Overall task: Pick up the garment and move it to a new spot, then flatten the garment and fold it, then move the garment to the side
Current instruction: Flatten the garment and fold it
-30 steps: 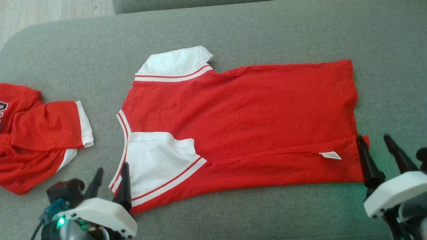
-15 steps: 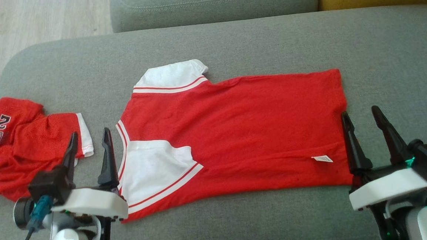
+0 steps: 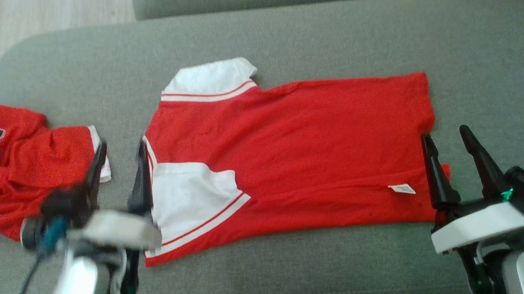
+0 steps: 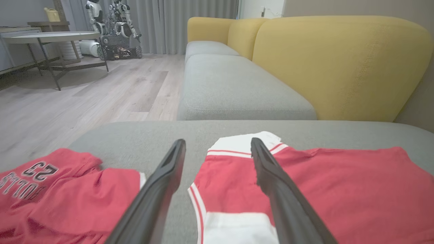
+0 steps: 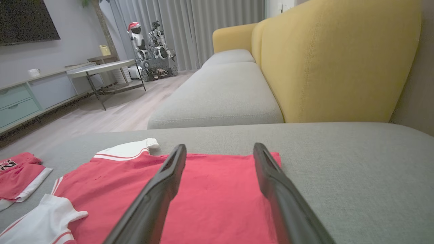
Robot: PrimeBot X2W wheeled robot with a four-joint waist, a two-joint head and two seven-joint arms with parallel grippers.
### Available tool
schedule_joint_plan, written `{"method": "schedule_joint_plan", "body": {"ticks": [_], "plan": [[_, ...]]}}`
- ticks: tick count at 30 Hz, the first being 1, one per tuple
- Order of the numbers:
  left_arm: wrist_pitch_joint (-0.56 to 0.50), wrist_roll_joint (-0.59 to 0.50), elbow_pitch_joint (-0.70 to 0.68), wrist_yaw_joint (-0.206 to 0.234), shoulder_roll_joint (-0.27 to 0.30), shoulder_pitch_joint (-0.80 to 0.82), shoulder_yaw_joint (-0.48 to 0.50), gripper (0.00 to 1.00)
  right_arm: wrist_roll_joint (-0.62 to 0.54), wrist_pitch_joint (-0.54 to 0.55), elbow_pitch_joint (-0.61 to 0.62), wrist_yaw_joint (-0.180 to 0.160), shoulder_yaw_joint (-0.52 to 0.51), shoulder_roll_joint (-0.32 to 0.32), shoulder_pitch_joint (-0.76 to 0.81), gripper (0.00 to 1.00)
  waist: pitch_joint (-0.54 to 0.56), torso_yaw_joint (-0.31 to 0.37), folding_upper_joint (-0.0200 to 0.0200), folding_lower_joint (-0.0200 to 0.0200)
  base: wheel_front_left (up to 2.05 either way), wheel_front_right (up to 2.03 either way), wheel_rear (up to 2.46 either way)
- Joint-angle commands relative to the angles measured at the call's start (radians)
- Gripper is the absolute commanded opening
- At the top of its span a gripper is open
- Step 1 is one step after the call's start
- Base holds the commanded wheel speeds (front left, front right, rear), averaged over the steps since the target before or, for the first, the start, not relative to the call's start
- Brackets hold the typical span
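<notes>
Nearest to the camera, the left gripper (image 3: 122, 146) has its two long dark fingers well apart and holds nothing. In the head view it is blurred, so I cannot tell if the inner finger touches the cloth. The right gripper (image 3: 444, 132) is also spread wide and empty, and its inner finger stands in front of the hem corner.

Between them lies the red cotton T-shirt with white sleeves (image 3: 298, 149), spread lengthwise in the middle of the grey fabric sofa seat (image 3: 282, 32), collar end toward the left gripper and hem toward the right one. The near sleeve lies turned in over the body, and a small white label (image 3: 401, 188) shows near the hem, so I judge that the near long side is already folded over once. Probably the grippers stand at the two short ends in order to take them for the next fold. What is under the folded flap is hidden.

To the left, well apart from the shirt, a crumpled red mesh jersey with the number 23 (image 3: 22, 166) is cut off by the picture edge, and its lettering is not fully readable.

Farther away, the left wrist view shows the yellow upholstered backrest (image 4: 339, 64), the pale wooden floor (image 4: 101, 88) and a round table with thin metal legs (image 4: 51, 35).
</notes>
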State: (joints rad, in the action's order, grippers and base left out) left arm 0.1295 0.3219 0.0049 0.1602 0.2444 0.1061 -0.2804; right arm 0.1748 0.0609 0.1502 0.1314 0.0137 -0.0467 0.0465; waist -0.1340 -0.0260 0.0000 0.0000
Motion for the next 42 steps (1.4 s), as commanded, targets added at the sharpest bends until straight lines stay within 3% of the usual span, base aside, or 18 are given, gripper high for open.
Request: {"method": "schedule_joint_plan", "body": {"ticks": [1, 8, 17, 24, 31, 32, 33, 34, 42], "plan": [[-0.006, 0.006, -0.021, -0.009, 0.02, 0.103, 0.037, 1.0, -0.002, 0.002, 0.041, -0.001, 0.017, -0.012, -0.047, 1.0, -0.036, 0.001, 0.0, 0.0, 0.0, 0.0, 0.0], [-0.047, 0.032, 0.19, -0.104, -0.012, 0.424, 0.001, 1.0, 0.0, 0.005, 0.045, -0.001, 0.038, -0.014, -0.119, 1.0, -0.168, 0.033, 0.0, 0.0, 0.0, 0.0, 0.0], [-0.068, 0.065, 0.629, -0.207, -0.066, 0.771, -0.027, 1.0, 0.008, -0.006, 0.012, -0.001, 0.069, -0.02, -0.191, 1.0, -0.283, 0.098, 0.0, 0.0, 0.0, 0.0, 0.0], [-0.077, 0.08, 0.938, -0.243, -0.086, 0.906, -0.041, 1.0, 0.024, -0.014, -0.029, -0.001, 0.103, -0.017, -0.216, 1.0, -0.309, 0.151, 0.0, 0.0, 0.0, 0.0, 0.0], [-0.167, 0.076, 1.151, -0.222, -0.095, 0.975, -0.058, 1.0, 0.031, -0.014, -0.056, -0.001, 0.084, -0.014, -0.227, 1.0, -0.316, 0.165, 0.0, 0.0, 0.0, 0.0, 0.0], [-0.169, 0.079, 1.166, -0.224, -0.098, 0.981, -0.059, 0.89, 0.032, -0.013, -0.061, -0.001, 0.08, -0.014, -0.231, 1.0, -0.315, 0.164, 0.0, 0.0, 0.0, 0.0, 0.0], [-0.172, 0.077, 1.181, -0.226, -0.1, 0.986, -0.063, 0.32, 0.033, -0.011, -0.067, -0.001, 0.076, -0.015, -0.236, 1.0, -0.313, 0.163, 0.0, 0.0, 0.0, 0.0, 0.0], [-0.167, 0.076, 1.191, -0.228, -0.102, 0.989, -0.067, 0.0, 0.035, -0.009, -0.074, -0.001, 0.073, -0.016, -0.243, 1.0, -0.311, 0.162, 0.0, 0.0, 0.0, 0.0, 0.0], [-0.099, 0.068, 1.223, -0.229, -0.11, 1.01, -0.085, 0.0, 0.061, 0.005, -0.146, -0.001, 0.036, -0.055, -0.368, 1.0, -0.299, 0.151, 0.0, 0.0, 0.0, 0.0, 0.0]]}}
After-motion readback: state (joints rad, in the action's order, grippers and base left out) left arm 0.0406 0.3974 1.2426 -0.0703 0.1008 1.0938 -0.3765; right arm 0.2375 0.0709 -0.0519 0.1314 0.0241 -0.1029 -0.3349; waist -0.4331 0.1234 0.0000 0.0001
